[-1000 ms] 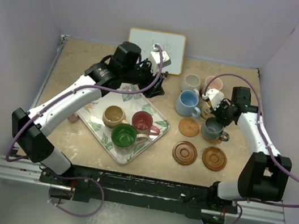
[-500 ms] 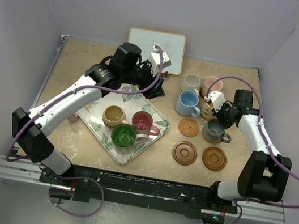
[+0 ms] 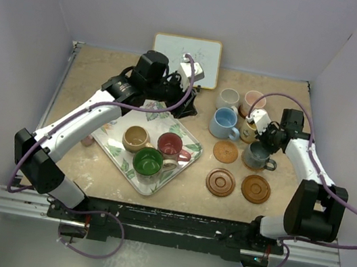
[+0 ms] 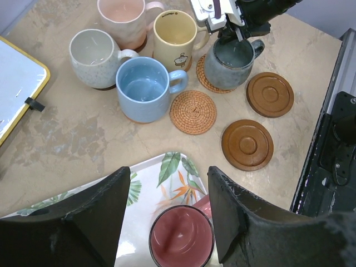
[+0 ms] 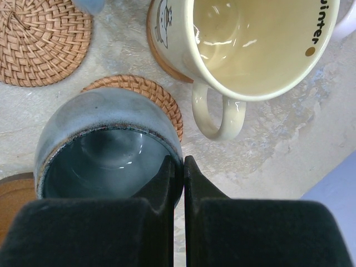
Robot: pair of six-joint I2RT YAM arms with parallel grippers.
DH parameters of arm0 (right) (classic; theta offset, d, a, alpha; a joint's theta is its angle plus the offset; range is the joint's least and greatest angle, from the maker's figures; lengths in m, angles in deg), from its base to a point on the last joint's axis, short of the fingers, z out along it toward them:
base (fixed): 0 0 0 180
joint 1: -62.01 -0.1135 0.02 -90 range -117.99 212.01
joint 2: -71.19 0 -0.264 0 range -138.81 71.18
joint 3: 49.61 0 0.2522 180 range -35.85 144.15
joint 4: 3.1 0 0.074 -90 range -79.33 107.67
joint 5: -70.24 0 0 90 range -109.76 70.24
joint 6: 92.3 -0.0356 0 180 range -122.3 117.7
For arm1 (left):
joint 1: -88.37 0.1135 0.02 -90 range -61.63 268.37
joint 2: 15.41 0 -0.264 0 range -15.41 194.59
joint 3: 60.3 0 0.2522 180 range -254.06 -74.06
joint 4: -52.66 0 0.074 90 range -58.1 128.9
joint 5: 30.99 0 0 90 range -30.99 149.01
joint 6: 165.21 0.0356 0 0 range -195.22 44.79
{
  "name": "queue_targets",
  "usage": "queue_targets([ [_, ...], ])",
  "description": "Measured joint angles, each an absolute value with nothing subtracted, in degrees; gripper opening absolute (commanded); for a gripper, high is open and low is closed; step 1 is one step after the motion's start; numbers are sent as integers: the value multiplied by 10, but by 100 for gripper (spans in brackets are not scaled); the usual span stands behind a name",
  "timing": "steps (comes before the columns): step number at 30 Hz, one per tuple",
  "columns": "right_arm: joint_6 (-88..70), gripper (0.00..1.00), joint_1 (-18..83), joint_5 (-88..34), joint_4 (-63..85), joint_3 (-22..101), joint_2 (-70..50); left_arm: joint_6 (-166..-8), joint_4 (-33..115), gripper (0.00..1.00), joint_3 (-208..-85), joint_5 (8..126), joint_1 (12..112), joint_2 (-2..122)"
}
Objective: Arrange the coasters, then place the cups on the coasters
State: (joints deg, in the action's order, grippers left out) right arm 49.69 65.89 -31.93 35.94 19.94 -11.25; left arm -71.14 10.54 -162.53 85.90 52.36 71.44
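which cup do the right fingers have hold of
The dark grey-blue cup: the right fingers are shut on its rim, one inside, one outside. No other cup is touched.

Beige table (image 3: 84,83) carries a leaf-patterned tray (image 3: 185,154), a whiteboard (image 3: 179,48) and coasters (image 3: 220,182)

- Left arm (image 3: 89,115): in the top view it rises from its base at 7 o'clock and reaches towards 12 o'clock, elbow bent, with the wrist turned back towards 4 o'clock.
- Left gripper (image 4: 168,183): it points mostly sideways with its jaws standing apart.
- Right arm (image 3: 307,162): from its base at 5 o'clock it stretches towards 1 o'clock, and the wrist is bent over towards 8 o'clock.
- Right gripper (image 5: 178,172): the fingers are pressed almost together, pinching the rim of the grey-blue cup (image 5: 105,144).
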Motion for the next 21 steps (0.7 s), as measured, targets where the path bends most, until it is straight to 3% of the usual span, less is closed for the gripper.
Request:
queue_targets([
  [11,499,22,659,-313,361,195,-111,-710,105,57,-1622,856,524,713],
  [21,494,43,659,-311,397,199,-81,-681,76,65,-1603,806,524,695],
])
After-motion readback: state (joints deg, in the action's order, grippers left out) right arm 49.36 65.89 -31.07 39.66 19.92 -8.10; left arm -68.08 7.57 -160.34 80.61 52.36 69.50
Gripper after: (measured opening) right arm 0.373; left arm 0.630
